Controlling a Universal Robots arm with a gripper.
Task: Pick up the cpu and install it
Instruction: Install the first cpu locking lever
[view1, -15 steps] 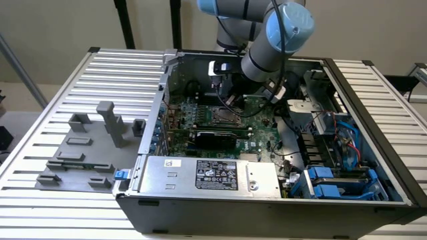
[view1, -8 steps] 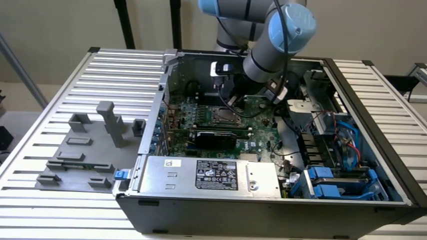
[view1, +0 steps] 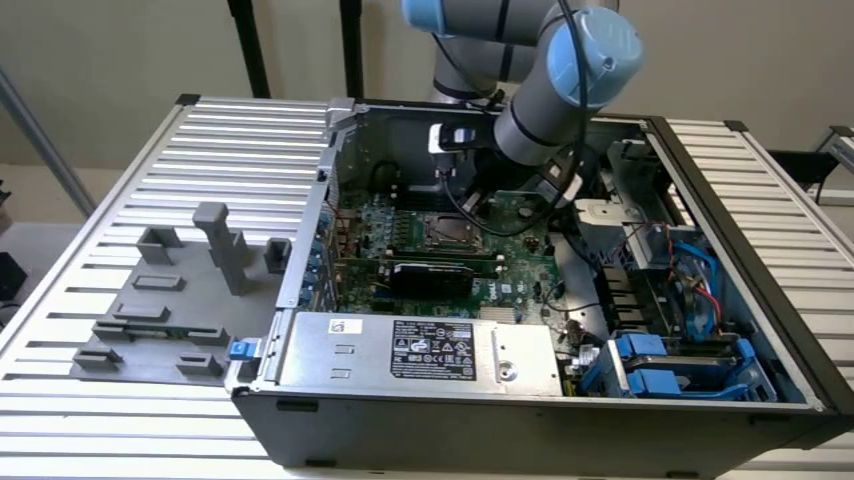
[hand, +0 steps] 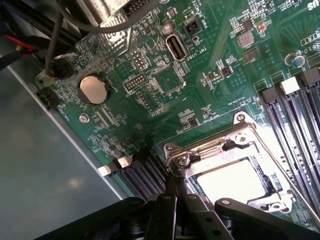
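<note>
- The arm (view1: 547, 90) reaches down into the open computer case (view1: 534, 400) from the upper middle of the exterior view, its wrist over the green motherboard (view1: 441, 250)
- In the wrist view the cpu (hand: 235, 180), a pale square top, lies inside the metal socket frame (hand: 220, 150) at the lower right of the frame; in the exterior view the socket (view1: 445, 232) sits near the centre, just left of the arm's wrist
- The pincer (hand: 182, 210) shows as dark linkage along the bottom edge of the wrist view, right next to the socket's near corner; its fingers are shut and have hold of nothing
- The chip looks seated flat within the frame, so I judge the work to be at the placing or seating stage rather than the pickup
- To do this well, the chip needs to sit square to the frame, edges parallel, with no tilt; any sideways push risks the contacts beneath
- Contact should be light and straight down, clear of the frame's hinge and screws (hand: 241, 117) and of the memory slots (hand: 295, 115) at the right
- The grey fixture blocks (view1: 200, 270) on the slatted counter (view1: 240, 140), at the left of the exterior view, stand well apart from the arm
</note>
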